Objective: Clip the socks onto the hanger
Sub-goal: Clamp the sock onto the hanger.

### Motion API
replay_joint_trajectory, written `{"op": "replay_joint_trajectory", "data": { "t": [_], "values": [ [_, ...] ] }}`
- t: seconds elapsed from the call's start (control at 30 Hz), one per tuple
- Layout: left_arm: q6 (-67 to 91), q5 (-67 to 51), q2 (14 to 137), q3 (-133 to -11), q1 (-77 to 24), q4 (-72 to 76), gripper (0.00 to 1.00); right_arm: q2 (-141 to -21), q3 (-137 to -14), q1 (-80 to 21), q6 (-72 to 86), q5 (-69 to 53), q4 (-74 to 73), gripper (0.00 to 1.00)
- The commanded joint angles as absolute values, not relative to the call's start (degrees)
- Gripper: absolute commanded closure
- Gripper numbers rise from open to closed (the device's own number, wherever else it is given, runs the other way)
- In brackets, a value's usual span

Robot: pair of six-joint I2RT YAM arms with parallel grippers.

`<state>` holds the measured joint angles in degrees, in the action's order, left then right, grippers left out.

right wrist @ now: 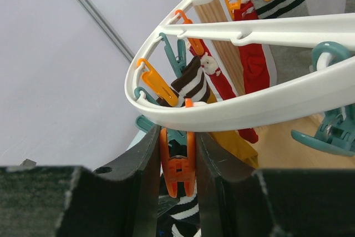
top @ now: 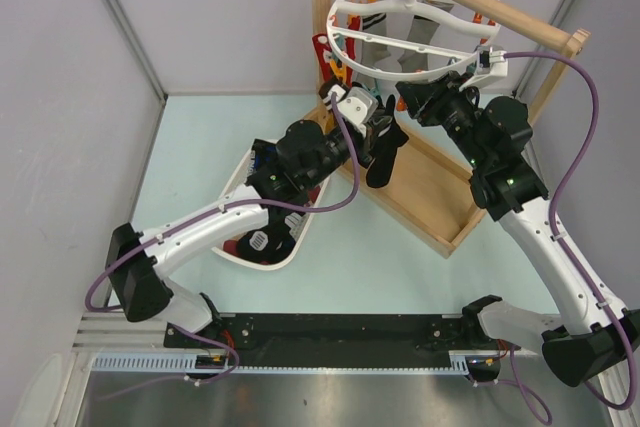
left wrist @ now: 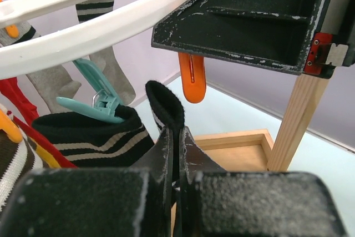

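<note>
Sock-clipping in hand, mid-step. Hanging from wooden rail (top: 520, 15): white ring hanger (right wrist: 266, 104). Clamping black sock (left wrist: 166, 104) in left gripper (left wrist: 176, 137), shut tight, cuff poking up just beside orange clip (right wrist: 177, 170); squeezing that clip with right gripper (right wrist: 176, 154), closed on it. Likely needing next: guiding cuff into clip's mouth, then easing off.

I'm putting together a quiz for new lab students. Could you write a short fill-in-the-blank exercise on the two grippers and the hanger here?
1. The left gripper is shut on a ____ sock.
2. The right gripper squeezes an ____ clip under the ring.
3. The hanger hangs by its hook from a ____ rail.

Missing words: black; orange; wooden
</note>
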<state>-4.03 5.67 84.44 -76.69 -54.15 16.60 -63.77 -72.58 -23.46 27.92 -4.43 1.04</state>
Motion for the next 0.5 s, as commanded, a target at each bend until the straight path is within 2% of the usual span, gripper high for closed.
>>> {"op": "replay_joint_trajectory", "data": {
  "t": [0.0, 0.47],
  "values": [
    [-2.81, 7.29, 84.90, -80.24, -54.75, 17.76, 1.00, -63.19, -74.88, -23.64, 29.09, -0.09, 2.72, 1.00],
    [-3.78, 8.17, 86.40, -82.53, -55.81, 15.21, 1.00, -63.90, -74.88, -25.49, 28.56, 6.85, 2.99, 1.00]
  ]
}}
